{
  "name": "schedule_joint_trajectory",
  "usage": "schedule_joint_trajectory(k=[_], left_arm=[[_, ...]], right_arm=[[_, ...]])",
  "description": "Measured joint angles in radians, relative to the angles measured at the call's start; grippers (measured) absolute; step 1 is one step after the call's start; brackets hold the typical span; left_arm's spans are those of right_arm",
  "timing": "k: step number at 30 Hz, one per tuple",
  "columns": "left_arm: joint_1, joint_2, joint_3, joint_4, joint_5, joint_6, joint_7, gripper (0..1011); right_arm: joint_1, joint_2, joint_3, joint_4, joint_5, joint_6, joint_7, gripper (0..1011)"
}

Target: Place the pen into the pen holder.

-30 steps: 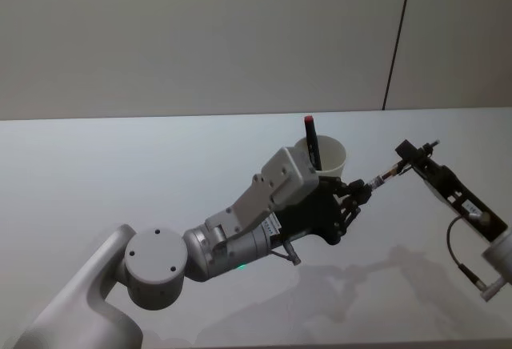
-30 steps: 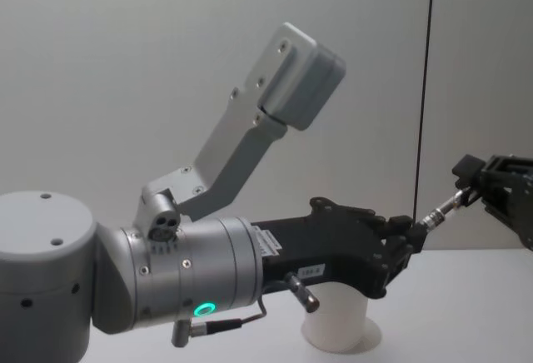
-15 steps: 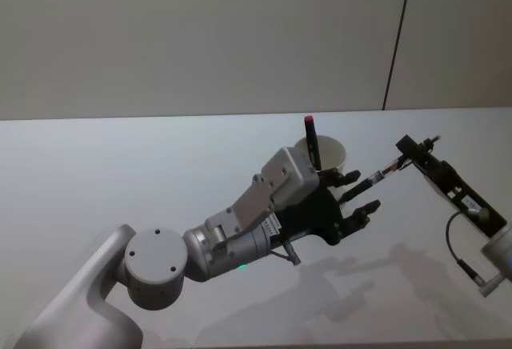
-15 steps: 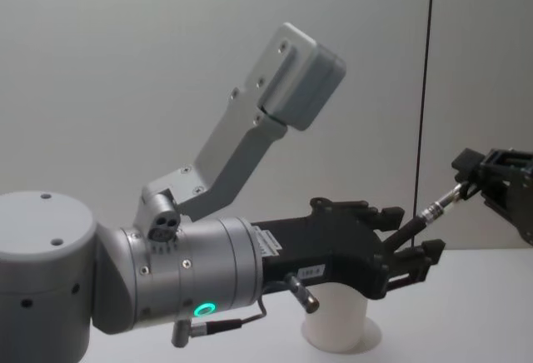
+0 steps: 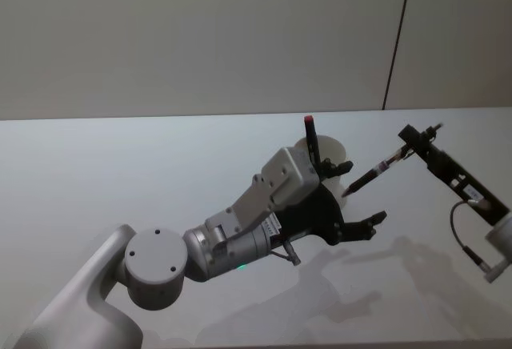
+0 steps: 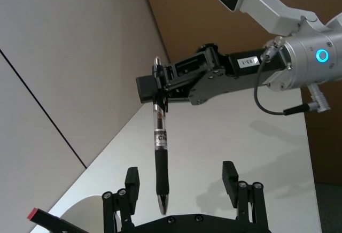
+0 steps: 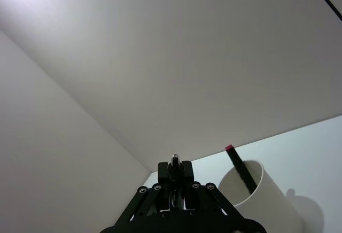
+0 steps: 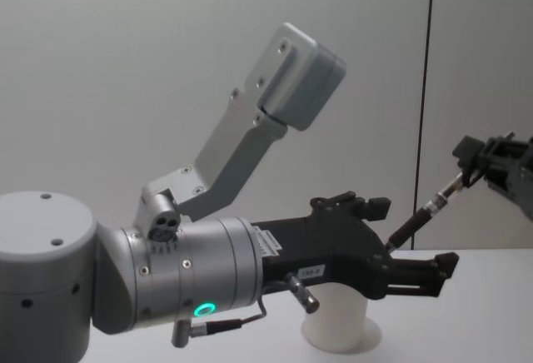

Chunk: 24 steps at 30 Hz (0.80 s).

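My right gripper (image 5: 410,142) is shut on the upper end of a clear-and-black pen (image 5: 374,173), which slants down toward the left arm. In the left wrist view the pen (image 6: 159,153) hangs from the right gripper (image 6: 158,86), its tip between the spread fingers (image 6: 131,182) and touching neither. My left gripper (image 5: 357,195) stands open beside the pen holder (image 5: 334,155), a white paper cup partly hidden behind the left wrist. The chest view shows the pen (image 8: 426,210) above the open left gripper (image 8: 406,235) and the cup (image 8: 336,323).
A dark pen with a red cap (image 5: 311,138) stands in the cup, also seen as the red-capped pen (image 7: 240,169) in the cup (image 7: 259,193). The white table (image 5: 120,173) reaches back to a plain wall.
My left gripper was shut on the pen's lower end and has opened wide, letting it go. The right gripper keeps the pen and has lifted it slightly up and to the right.
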Motion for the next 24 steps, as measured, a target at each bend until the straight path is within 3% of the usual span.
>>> schedule_joint_trajectory(k=[2, 12, 24], left_arm=[[0.0, 0.0, 0.0, 0.0, 0.0, 0.0, 0.0, 1003], [0.0, 0.0, 0.0, 0.0, 0.0, 0.0, 0.0, 1004], [0.0, 0.0, 0.0, 0.0, 0.0, 0.0, 0.0, 1004]], right_arm=[[0.014, 0.004, 0.0, 0.008, -0.029, -0.014, 0.01, 132], [0.098, 0.025, 0.007, 0.063, -0.14, -0.063, 0.073, 132], [0.263, 0.033, 0.004, 0.206, -0.266, -0.107, 0.172, 132]])
